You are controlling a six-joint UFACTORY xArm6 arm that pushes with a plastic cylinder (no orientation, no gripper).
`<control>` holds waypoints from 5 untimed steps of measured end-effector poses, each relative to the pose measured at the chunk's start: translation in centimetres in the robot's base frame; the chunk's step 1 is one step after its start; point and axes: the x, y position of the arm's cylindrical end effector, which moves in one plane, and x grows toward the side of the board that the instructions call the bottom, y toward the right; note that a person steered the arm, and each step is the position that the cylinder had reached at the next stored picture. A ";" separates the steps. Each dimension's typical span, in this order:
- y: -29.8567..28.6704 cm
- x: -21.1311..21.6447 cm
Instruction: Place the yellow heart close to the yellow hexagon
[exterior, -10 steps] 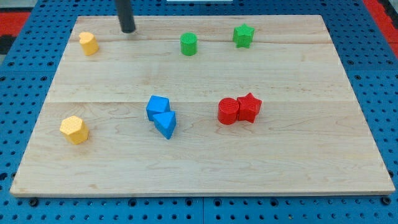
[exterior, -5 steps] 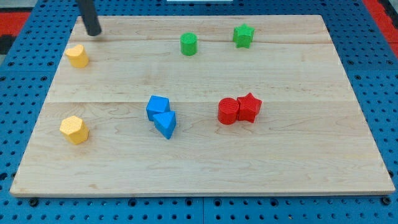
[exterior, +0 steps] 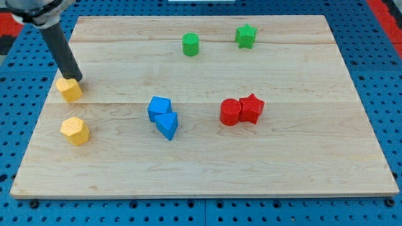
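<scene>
The yellow heart [exterior: 70,90] lies near the board's left edge, a short way above the yellow hexagon [exterior: 75,131]. A gap of bare wood separates the two. My tip [exterior: 75,78] touches the heart's upper right side; the dark rod rises from there toward the view's top left.
A blue cube [exterior: 159,108] and a blue wedge [exterior: 168,124] touch at the board's middle. A red cylinder [exterior: 230,112] and a red star [exterior: 252,108] touch to their right. A green cylinder [exterior: 190,44] and a green star [exterior: 245,36] sit near the top. The wooden board [exterior: 301,157] lies on blue pegboard.
My tip swept left and then down the view, pushing the yellow heart down and left along the board's left side toward the yellow hexagon. The other blocks have not moved.
</scene>
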 end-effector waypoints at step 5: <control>0.6 4.6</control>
